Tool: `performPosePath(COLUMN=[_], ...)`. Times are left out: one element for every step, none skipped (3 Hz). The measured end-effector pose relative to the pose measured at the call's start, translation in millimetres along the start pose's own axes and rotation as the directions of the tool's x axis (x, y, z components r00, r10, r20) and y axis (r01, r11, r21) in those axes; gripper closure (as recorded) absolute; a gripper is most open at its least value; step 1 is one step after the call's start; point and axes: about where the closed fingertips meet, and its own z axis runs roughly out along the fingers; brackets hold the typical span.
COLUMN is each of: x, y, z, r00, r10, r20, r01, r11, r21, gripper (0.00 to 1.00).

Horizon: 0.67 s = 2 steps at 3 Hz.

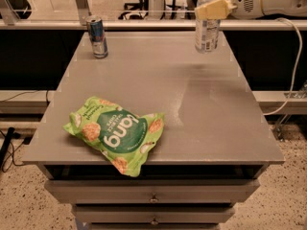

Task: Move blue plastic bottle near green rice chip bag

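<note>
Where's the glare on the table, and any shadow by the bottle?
Camera view: a pale sheen streaks the table right of centre, from the blue plastic bottle toward the near edge; a faint darker patch lies before the bottle; the green rice chip bag glints; the gripper, at the bottle's upper part, is brightly lit.
</note>
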Motion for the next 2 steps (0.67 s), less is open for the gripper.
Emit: performPosePath(x=[4.6, 17.7], y=[33.5, 83.7], z=[7.5, 31.2], r00=[0.999, 0.996], r10=[0.023, 0.031], r20=[0.035, 0.081], r01=[-0.021, -0.021], r11=[0.9984, 0.9915], r21=[-0.052, -0.129], gripper=[1.0, 1.0])
